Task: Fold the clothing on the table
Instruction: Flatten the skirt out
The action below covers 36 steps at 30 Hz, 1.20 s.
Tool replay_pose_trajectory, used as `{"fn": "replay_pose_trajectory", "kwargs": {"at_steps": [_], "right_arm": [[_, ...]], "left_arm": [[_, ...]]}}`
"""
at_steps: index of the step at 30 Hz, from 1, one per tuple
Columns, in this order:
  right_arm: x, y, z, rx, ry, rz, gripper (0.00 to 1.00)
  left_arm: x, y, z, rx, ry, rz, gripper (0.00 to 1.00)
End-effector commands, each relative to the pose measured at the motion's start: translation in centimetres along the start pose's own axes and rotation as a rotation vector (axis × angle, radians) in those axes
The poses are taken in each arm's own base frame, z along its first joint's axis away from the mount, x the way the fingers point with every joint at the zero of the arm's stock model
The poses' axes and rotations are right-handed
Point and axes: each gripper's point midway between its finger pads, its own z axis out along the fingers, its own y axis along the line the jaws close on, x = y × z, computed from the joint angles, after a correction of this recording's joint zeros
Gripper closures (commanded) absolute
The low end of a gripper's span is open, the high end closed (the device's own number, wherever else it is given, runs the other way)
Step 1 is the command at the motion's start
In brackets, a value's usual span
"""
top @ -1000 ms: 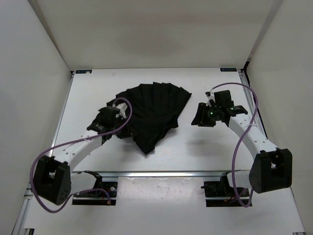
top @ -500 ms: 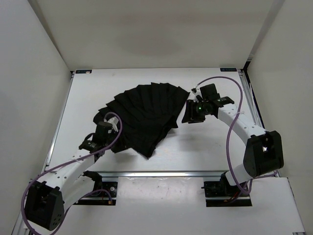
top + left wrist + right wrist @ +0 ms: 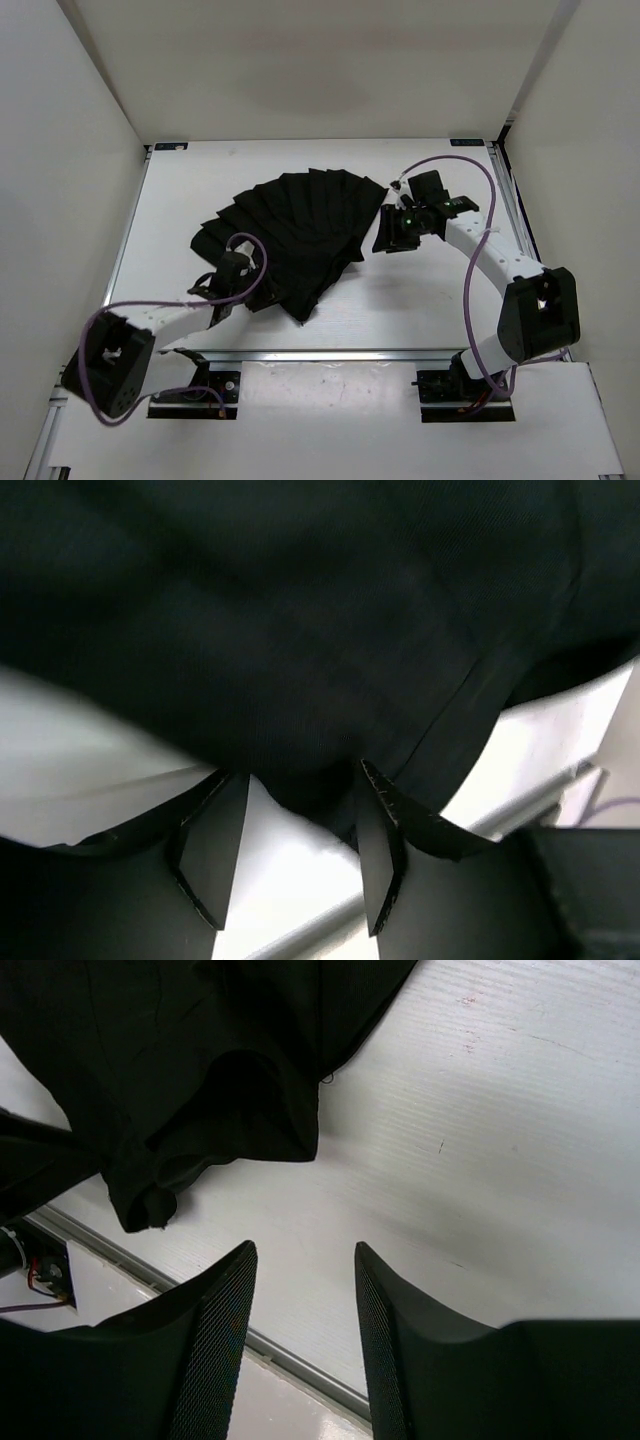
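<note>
Top view: the clothing (image 3: pixel 300 230) lies fanned out mid-worktop (image 3: pixel 430 300), narrow end at 6 o'clock, pleated hem arcing from 9 round to 1, long spread approx 8-to-2. The left hand (image 3: pixel 222 288) sits at the fan's 8 o'clock edge, on or just over the cloth. The right hand (image 3: pixel 392 232) is just beside the 2 o'clock corner, cloth lying to its 9 o'clock. Both are about equally near, one at each end of the long axis, so a fold across probably turns on each hand taking its own edge. How wide either hand stands can't be read from up here. Left wrist view: the left hand (image 3: pixel 297 825) has its jaws moderately apart, holding nothing. Clothing (image 3: pixel 300 630) fills everything from 10 through 12 to 2, and a lip of hem dips toward the gap but isn't pinched. Bare worktop (image 3: pixel 70 750) shows at 9 and between the jaws. Only this view gives that contact detail. Right wrist view: the right hand (image 3: pixel 303 1260) has jaws apart w/ nothing between them but white worktop (image 3: pixel 480 1160). The clothing (image 3: pixel 150 1060) lies clear of the tips at 10–11 o'clock, one corner curled up. This view alone shows the right hand is still short of the cloth, needing to go fwd-left.
</note>
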Motion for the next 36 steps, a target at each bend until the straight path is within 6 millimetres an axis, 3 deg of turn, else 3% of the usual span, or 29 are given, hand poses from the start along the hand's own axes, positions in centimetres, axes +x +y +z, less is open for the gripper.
{"fn": "replay_pose_trajectory", "kwargs": {"at_steps": [1, 2, 3, 5, 6, 7, 8, 10, 11, 12, 14, 16, 17, 18, 20, 21, 23, 24, 25, 26, 27, 30, 32, 34, 35, 36], "right_arm": [[-0.1, 0.6, -1.1, 0.0, -0.022, -0.03, 0.51], [-0.1, 0.6, -1.3, -0.001, -0.027, -0.032, 0.52], [0.0, 0.4, -1.6, 0.008, -0.033, -0.02, 0.52], [-0.2, -0.2, -2.2, 0.022, -0.059, -0.019, 0.53], [0.0, -0.7, -2.6, 0.04, -0.07, -0.008, 0.53], [0.0, -1.2, -3.0, 0.044, -0.088, 0.01, 0.53], [-0.1, -1.7, -3.6, 0.059, -0.115, 0.029, 0.53], [-0.2, -2.7, -4.5, 0.072, -0.152, 0.065, 0.53], [-0.3, -3.0, -4.8, 0.078, -0.165, 0.068, 0.53], [-0.3, -3.6, -5.2, 0.084, -0.185, 0.084, 0.53], [0.1, -5.0, -6.0, 0.106, -0.217, 0.128, 0.53], [0.5, -5.8, -6.4, 0.115, -0.23, 0.151, 0.53], [0.4, -6.5, -6.6, 0.128, -0.242, 0.167, 0.53], [0.8, -6.6, -6.4, 0.125, -0.235, 0.174, 0.53], [0.9, -7.1, -6.2, 0.13, -0.23, 0.184, 0.54], [1.0, -7.1, -6.0, 0.133, -0.222, 0.188, 0.54], [0.6, -6.7, -5.8, 0.124, -0.218, 0.174, 0.54], [0.7, -6.7, -5.5, 0.127, -0.205, 0.168, 0.54], [0.3, -6.5, -5.5, 0.128, -0.203, 0.16, 0.53], [0.0, -6.3, -5.5, 0.127, -0.205, 0.149, 0.54], [0.0, -5.9, -5.2, 0.126, -0.198, 0.145, 0.54], [-0.3, -5.4, -4.6, 0.113, -0.185, 0.126, 0.54], [-0.8, -4.7, -4.1, 0.093, -0.173, 0.108, 0.53], [-0.4, -4.0, -2.9, 0.072, -0.12, 0.091, 0.54], [-1.7, -3.0, -2.9, 0.05, -0.128, 0.061, 0.54], [-1.5, -2.8, -2.5, 0.048, -0.112, 0.057, 0.53]], "left_arm": [[-2.5, -1.5, 2.2, -0.018, -0.072, 0.068, 0.46], [-2.6, -2.6, 3.1, -0.005, -0.034, 0.084, 0.64], [-3.5, -5.0, 3.4, 0.041, -0.03, 0.123, 0.97], [-3.0, -8.5, 4.8, 0.099, 0.052, 0.199, 1.0], [-4.8, -13.0, 4.5, 0.18, 0.028, 0.262, 1.0], [-4.4, -15.2, 4.5, 0.246, 0.072, 0.298, 1.0], [-6.9, -22.6, 2.5, 0.426, 0.027, 0.353, 1.0], [-8.1, -27.7, -0.3, 0.571, -0.013, 0.396, 1.0], [-9.9, -30.8, -3.2, 0.648, -0.087, 0.412, 1.0], [-11.5, -32.9, -6.2, 0.709, -0.158, 0.425, 1.0], [-13.7, -33.4, -9.6, 0.732, -0.247, 0.428, 1.0], [-16.0, -30.3, -12.1, 0.69, -0.322, 0.389, 1.0], [-16.1, -28.8, -12.1, 0.667, -0.322, 0.361, 1.0], [-15.6, -26.0, -12.0, 0.635, -0.315, 0.339, 1.0], [-13.3, -19.2, -9.2, 0.509, -0.248, 0.259, 0.98], [-12.5, -17.7, -9.5, 0.498, -0.235, 0.248, 0.91], [-7.4, -11.5, -6.9, 0.396, -0.096, 0.165, 0.47], [-6.2, -10.3, -7.0, 0.389, -0.075, 0.15, 0.43], [-4.0, -7.2, -6.4, 0.318, -0.028, 0.091, 0.38], [-3.2, -6.2, -6.4, 0.298, -0.021, 0.071, 0.35], [-1.3, -3.0, -5.9, 0.225, -0.004, 0.011, 0.26], [-1.9, 0.3, -6.7, 0.148, -0.109, -0.076, 0.3], [-3.3, 0.7, -7.4, 0.142, -0.188, -0.092, 0.37], [-3.3, 0.4, -7.4, 0.159, -0.18, -0.097, 0.42], [-2.9, 0.3, -7.1, 0.168, -0.164, -0.095, 0.42], [-2.7, 0.3, -7.1, 0.166, -0.158, -0.093, 0.42]]}}
